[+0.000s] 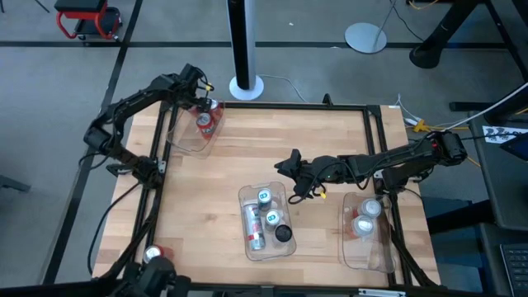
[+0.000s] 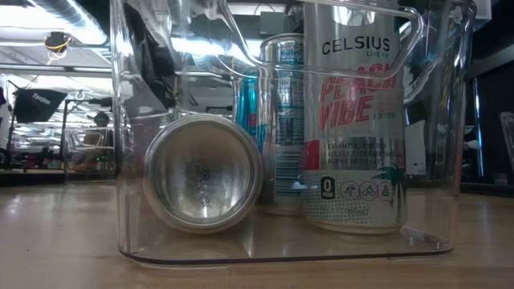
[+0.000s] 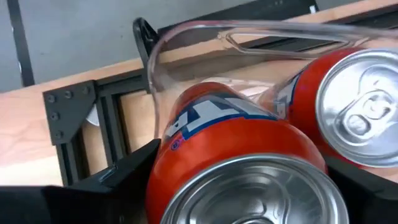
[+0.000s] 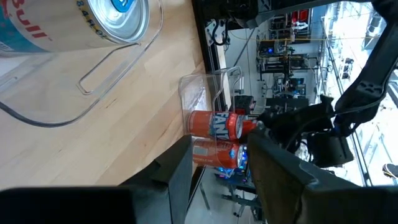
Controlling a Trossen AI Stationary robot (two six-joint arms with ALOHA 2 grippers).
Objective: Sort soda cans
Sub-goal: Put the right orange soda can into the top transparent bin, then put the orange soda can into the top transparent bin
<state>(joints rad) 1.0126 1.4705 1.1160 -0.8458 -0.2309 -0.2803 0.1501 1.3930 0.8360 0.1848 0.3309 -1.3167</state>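
My left gripper (image 1: 200, 107) reaches down into the clear bin (image 1: 188, 132) at the table's far left corner, shut on a red soda can (image 3: 230, 137). A second red can (image 3: 360, 106) stands beside it in that bin. My right gripper (image 1: 290, 165) hovers open and empty over the table's middle, just beyond the centre bin (image 1: 247, 198). That bin holds several cans: a white Celsius can (image 2: 353, 120) upright, a blue-silver can (image 2: 277, 120) behind it, and one lying on its side (image 2: 202, 172). Two silver-topped cans (image 1: 367, 216) stand in the right bin. A lone red can (image 1: 153, 253) sits near the table's near left corner. My left gripper holds the red can by its side wall near the upper end (image 3: 163, 163), one finger (image 3: 118, 177) on each side of the body. The fingers come from above, pointing down, and the can's silver end faces the wrist camera. Whether its base rests on the bin floor is hidden.
Black frame rails (image 1: 157, 165) run along the table's edges. Bare wood lies between the three bins, mostly at the left and centre (image 1: 206, 190). The right wrist view shows the far-left bin with red cans (image 4: 217, 134) and the other arm beyond it.
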